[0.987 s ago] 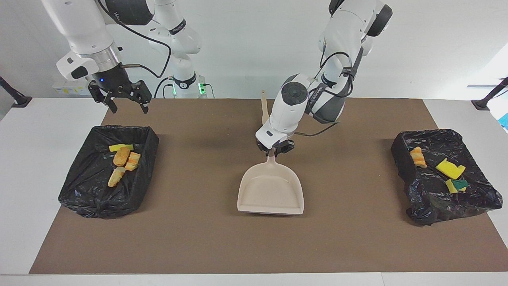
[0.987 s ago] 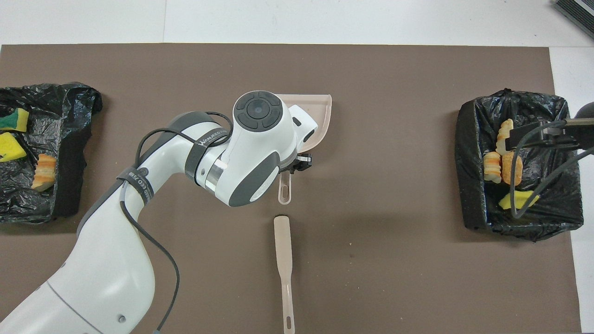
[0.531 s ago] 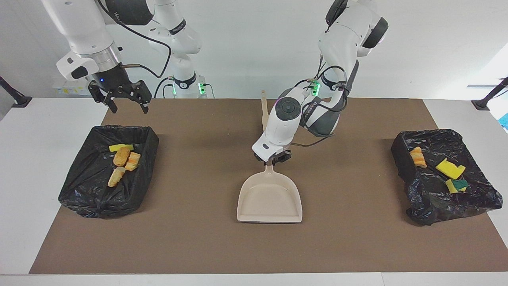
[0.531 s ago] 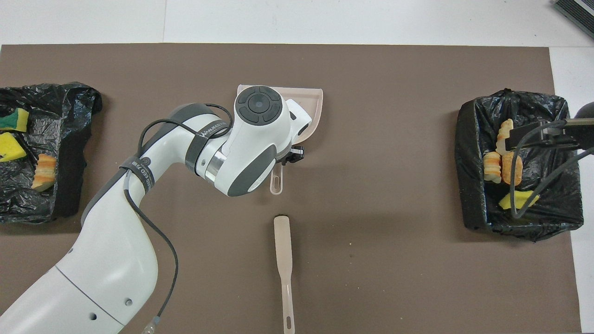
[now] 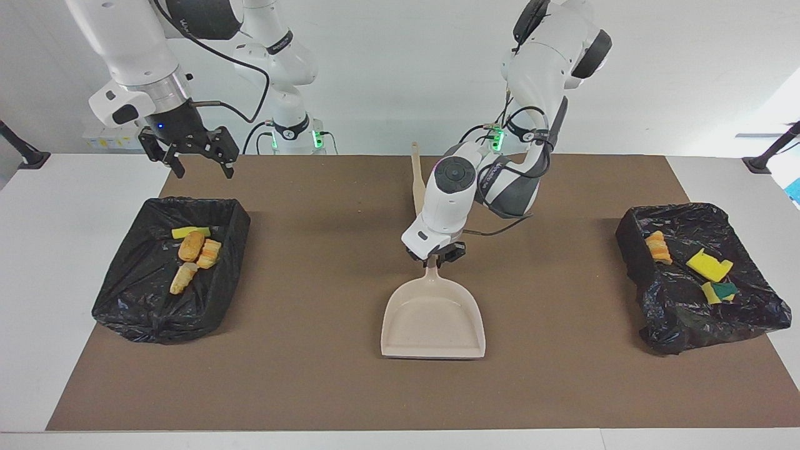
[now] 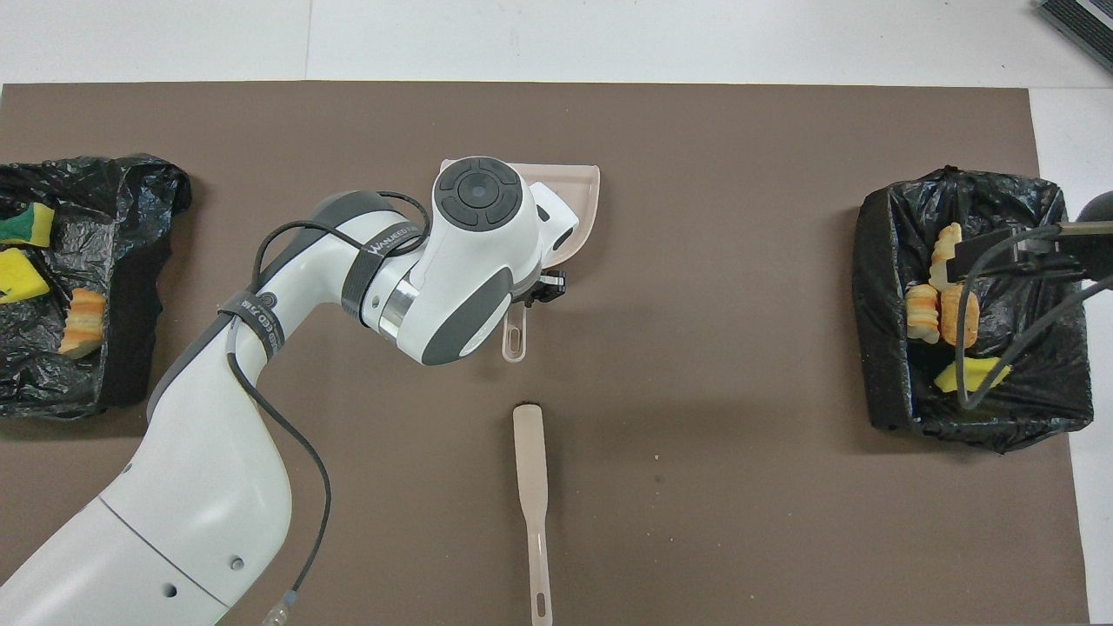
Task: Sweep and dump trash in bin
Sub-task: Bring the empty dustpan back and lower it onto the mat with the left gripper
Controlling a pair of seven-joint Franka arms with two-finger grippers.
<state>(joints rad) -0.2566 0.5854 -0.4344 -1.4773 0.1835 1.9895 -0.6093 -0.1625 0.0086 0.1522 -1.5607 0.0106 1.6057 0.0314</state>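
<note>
A: Left gripper (image 5: pixel 435 256)?
B: Clamped on dustpan (image 5: pixel 434 319) handle; long axis pointing away from robots.
A: Right gripper (image 5: pixel 199 157)?
B: Fingers apart, waiting over bin (image 5: pixel 169 269).
A: Trash (image 5: pixel 192 249)?
B: Already inside both bins; none on desk (image 5: pixel 312 387).

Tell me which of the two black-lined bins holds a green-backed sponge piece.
The bin at the left arm's end of the table: a green-backed sponge piece lies in it. The other bin holds one plain yellow bit and bread-like lumps.
</note>
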